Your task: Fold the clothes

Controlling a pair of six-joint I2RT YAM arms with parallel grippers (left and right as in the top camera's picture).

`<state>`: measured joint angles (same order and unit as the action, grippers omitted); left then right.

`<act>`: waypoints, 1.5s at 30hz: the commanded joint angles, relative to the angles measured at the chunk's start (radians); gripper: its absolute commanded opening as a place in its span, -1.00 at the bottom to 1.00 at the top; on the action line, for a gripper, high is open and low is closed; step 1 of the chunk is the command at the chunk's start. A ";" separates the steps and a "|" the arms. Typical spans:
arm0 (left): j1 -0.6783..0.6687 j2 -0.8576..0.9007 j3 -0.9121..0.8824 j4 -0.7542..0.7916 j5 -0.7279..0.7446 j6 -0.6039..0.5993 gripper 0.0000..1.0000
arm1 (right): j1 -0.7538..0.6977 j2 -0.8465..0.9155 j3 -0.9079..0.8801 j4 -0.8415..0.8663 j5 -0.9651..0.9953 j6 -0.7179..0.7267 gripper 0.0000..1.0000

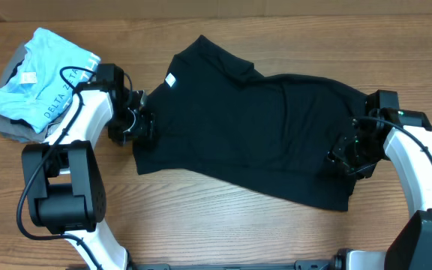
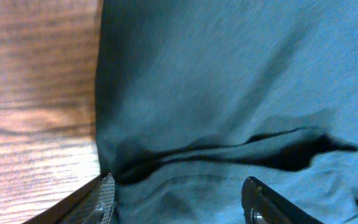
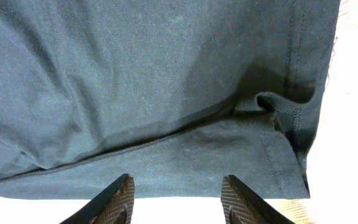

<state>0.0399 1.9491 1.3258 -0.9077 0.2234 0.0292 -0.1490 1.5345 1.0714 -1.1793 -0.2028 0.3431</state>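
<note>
A black T-shirt [image 1: 253, 127] lies spread across the middle of the table, its collar tag at the upper left. My left gripper [image 1: 142, 124] is open at the shirt's left edge, its fingers [image 2: 179, 202] straddling a fold of the fabric [image 2: 229, 93]. My right gripper [image 1: 345, 156] is open at the shirt's right edge. In the right wrist view its fingers [image 3: 178, 202] sit just short of the hem of the shirt [image 3: 166, 93], with nothing between them.
A stack of folded clothes, a light blue shirt [image 1: 40, 75] on top of a grey one [image 1: 13, 129], sits at the far left. Bare wooden table [image 1: 201, 217] lies in front of the black shirt.
</note>
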 commanded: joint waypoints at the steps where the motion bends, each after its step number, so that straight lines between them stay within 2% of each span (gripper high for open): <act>1: -0.001 0.002 -0.027 -0.001 -0.043 0.038 0.26 | 0.004 -0.020 -0.005 0.001 -0.005 -0.003 -0.02; 6: -0.001 0.002 -0.028 -0.030 -0.011 0.039 -0.26 | 0.004 -0.020 -0.005 0.007 -0.001 -0.003 -0.01; 11: -0.001 0.001 -0.023 -0.040 -0.020 0.039 -0.92 | 0.004 -0.020 -0.005 0.010 0.000 -0.003 0.00; 16: 0.001 -0.005 0.064 -0.117 -0.023 0.039 -0.92 | -0.019 -0.020 -0.005 0.037 0.008 -0.002 -0.05; 22: 0.024 -0.050 0.206 -0.192 -0.024 0.040 -0.92 | -0.158 -0.020 -0.005 0.006 0.006 0.002 -0.02; 27: 0.026 -0.073 0.222 -0.195 -0.024 0.050 -0.91 | -0.198 -0.020 -0.047 -0.021 -0.024 -0.003 -0.02; 31: 0.026 -0.074 0.222 -0.202 -0.023 0.050 -0.92 | -0.175 -0.019 -0.144 0.068 -0.046 -0.002 0.04; 32: 0.026 -0.074 0.222 -0.206 -0.023 0.050 -0.91 | -0.175 -0.019 -0.201 0.150 -0.048 -0.002 0.06; 37: 0.026 -0.074 0.222 -0.206 -0.023 0.050 -0.92 | -0.175 -0.019 -0.282 0.260 -0.121 -0.056 0.03; 40: 0.025 -0.074 0.222 -0.206 -0.021 0.054 -0.92 | -0.175 -0.020 -0.283 0.264 -0.121 -0.063 -0.13; 43: 0.025 -0.074 0.222 -0.205 -0.020 0.054 -0.92 | -0.175 -0.020 -0.282 0.267 -0.126 -0.082 -0.49; 45: 0.025 -0.074 0.222 -0.205 -0.020 0.054 -0.92 | -0.175 -0.020 -0.279 0.268 -0.124 -0.082 -0.63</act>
<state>0.0597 1.9018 1.5253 -1.1118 0.2050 0.0628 -0.3264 1.5288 0.7921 -0.9157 -0.3111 0.2840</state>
